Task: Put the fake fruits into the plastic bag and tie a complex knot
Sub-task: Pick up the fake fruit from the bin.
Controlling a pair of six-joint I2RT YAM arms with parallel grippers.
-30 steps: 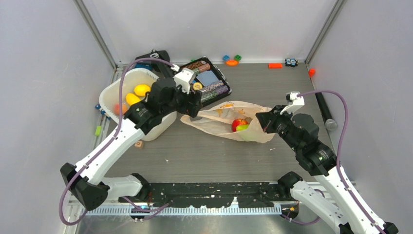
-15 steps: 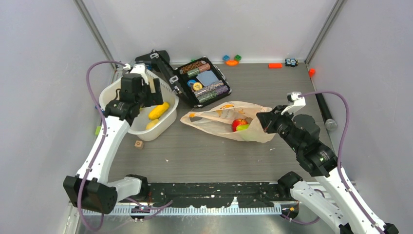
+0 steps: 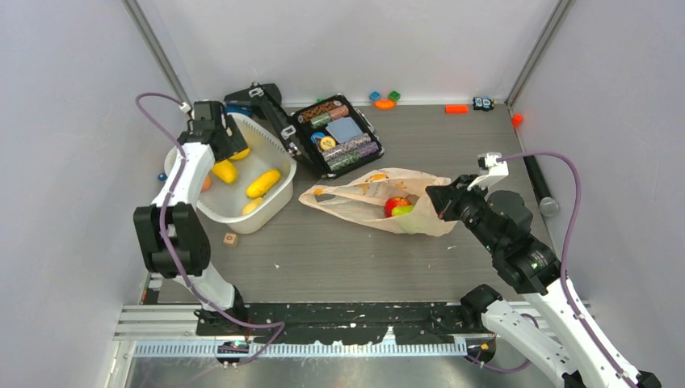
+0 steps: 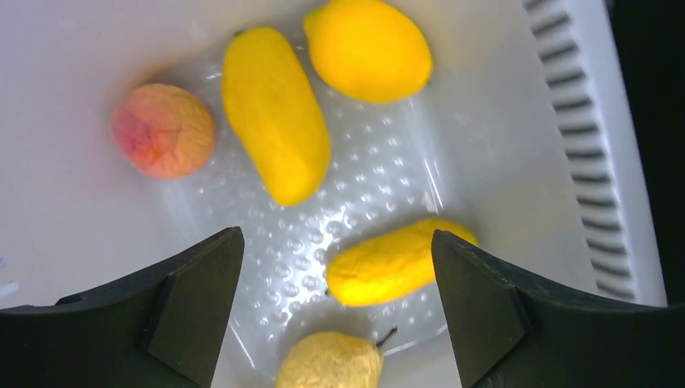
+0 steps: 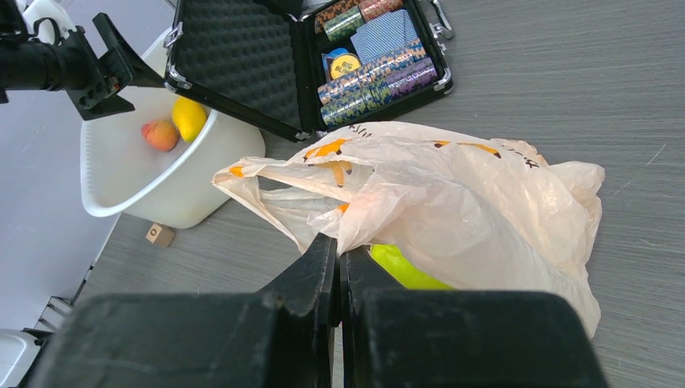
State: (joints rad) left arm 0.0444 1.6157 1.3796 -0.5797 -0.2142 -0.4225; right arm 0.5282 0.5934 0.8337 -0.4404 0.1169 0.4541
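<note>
Several fake fruits lie in a white tub: a long yellow one, a lemon, a pink-orange peach, another yellow one and a pale pear. My left gripper hangs open above them, holding nothing; from above it is over the tub's far left rim. The plastic bag lies mid-table with a red apple and a green pear inside. My right gripper is shut on the bag's rim at its right end.
An open black case of poker chips sits just behind the bag, touching the tub. A small wooden cube lies in front of the tub. Small coloured toys line the back wall, and a dark tube lies at the right.
My left arm swung from the bag's left end back to the tub and now hovers over its far left side, gripper still open. The right arm and the bag have stayed put.
</note>
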